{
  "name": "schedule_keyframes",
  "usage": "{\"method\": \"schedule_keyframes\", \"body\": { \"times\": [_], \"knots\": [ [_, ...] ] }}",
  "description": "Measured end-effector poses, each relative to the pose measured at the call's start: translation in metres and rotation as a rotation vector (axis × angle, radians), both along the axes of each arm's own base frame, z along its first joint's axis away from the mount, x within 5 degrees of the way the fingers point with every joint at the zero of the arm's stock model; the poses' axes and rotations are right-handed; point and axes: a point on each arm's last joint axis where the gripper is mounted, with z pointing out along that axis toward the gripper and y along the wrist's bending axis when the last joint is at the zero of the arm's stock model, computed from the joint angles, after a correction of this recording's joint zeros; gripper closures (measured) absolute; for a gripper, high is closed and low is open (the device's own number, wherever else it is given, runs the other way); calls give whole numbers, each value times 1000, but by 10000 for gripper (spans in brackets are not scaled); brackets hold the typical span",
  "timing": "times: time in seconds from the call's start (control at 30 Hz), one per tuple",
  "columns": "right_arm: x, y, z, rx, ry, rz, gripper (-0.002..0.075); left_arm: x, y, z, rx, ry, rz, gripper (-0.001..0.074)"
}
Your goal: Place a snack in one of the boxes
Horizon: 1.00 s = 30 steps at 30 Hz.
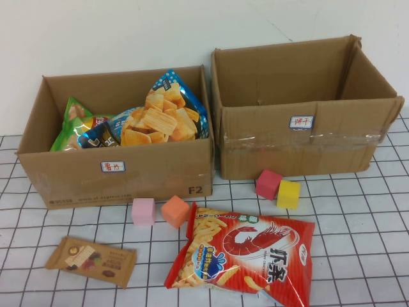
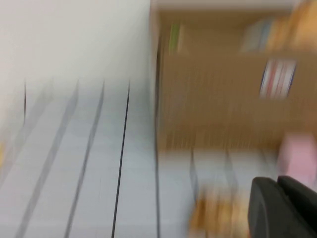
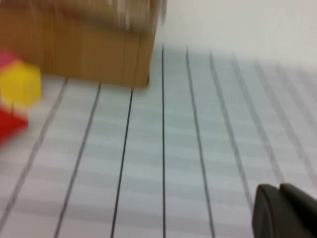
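Observation:
A red shrimp-chip bag (image 1: pixel 255 252) lies flat on the gridded table in front of the boxes, and a small brown snack bar (image 1: pixel 92 259) lies to its left. The left cardboard box (image 1: pixel 115 167) holds a blue chip bag (image 1: pixel 167 114) and a green bag (image 1: pixel 75 121). I see no contents in the right box (image 1: pixel 300 144). Neither arm shows in the high view. The left gripper (image 2: pixel 277 183) is shut and holds nothing, over the table near the brown snack (image 2: pixel 218 215) and the left box (image 2: pixel 213 99). The right gripper (image 3: pixel 279 191) is shut and holds nothing, over bare table beside the right box (image 3: pixel 89 44).
A pink block (image 1: pixel 143 211) and an orange block (image 1: pixel 175 211) sit before the left box. A magenta block (image 1: pixel 268 183) and a yellow block (image 1: pixel 288 194) sit before the right box. White wall stands behind the boxes.

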Motion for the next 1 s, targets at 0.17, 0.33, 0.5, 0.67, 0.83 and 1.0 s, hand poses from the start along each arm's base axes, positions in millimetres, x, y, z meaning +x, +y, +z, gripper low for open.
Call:
{"method": "schedule_keyframes", "body": {
  "times": [0.17, 0.33, 0.5, 0.67, 0.83, 1.0],
  "knots": [
    [2, 3, 28, -2, -311, 31, 726, -1, -2, 32, -33, -348, -23, 736],
    [-4, 6, 54, -2, -603, 62, 726, -10, -3, 56, -60, -635, -43, 736],
    [-11, 7, 68, -7, -770, 81, 726, -19, -3, 70, -77, -814, -56, 736],
    [-12, 7, 69, -1, -792, 82, 726, -21, -3, 73, -85, -863, -59, 736],
    [-11, 5, 74, 30, -744, 65, 726, -17, -2, 72, -110, -775, -56, 736],
    [-16, 3, 101, 31, -583, 38, 726, -20, 1, 101, -116, -488, -24, 736]
  ]
}}
